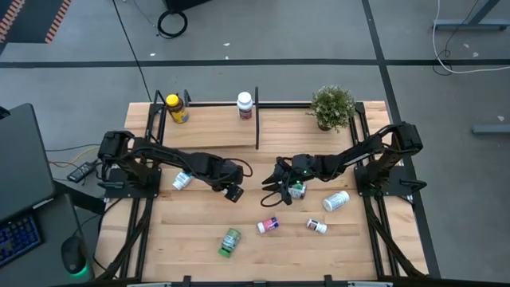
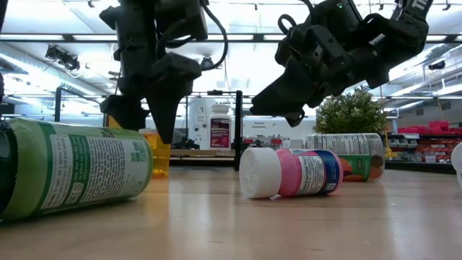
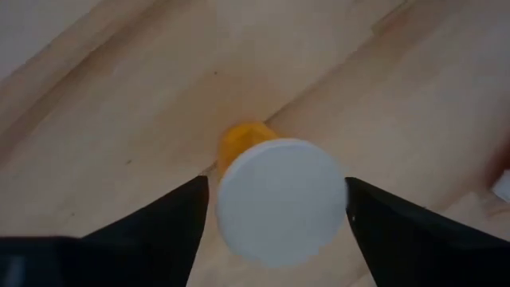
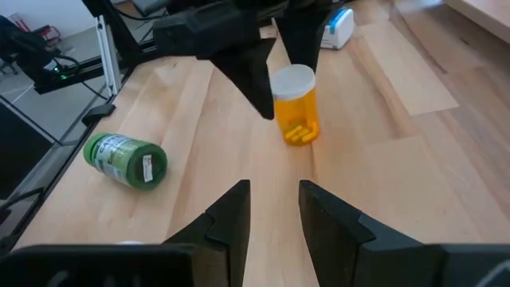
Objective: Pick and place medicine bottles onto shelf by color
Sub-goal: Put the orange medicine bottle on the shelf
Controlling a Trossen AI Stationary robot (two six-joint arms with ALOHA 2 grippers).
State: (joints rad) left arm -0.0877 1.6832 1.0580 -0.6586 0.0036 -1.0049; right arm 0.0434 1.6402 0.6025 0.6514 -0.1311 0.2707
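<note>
Two dark fingers of the left gripper [image 3: 275, 219] stand spread on either side of a small amber plastic pill bottle with a white cap [image 3: 279, 199], which sits upright on the plank tabletop [image 1: 199, 239] directly beneath the tool, cap facing up into its wrist camera. The jaws flank the cap without clearly pressing it. Closing off-centre would likely tip the bottle or squirt it sideways, since the round cap offers little purchase. Across from this tool, the right gripper [image 4: 275, 211] hangs with a narrow gap between its fingers, nothing visibly held. Beyond both tools, the pale wooden shelf with black posts [image 1: 215, 131] already carries a yellow-capped bottle [image 1: 176, 108].
</note>
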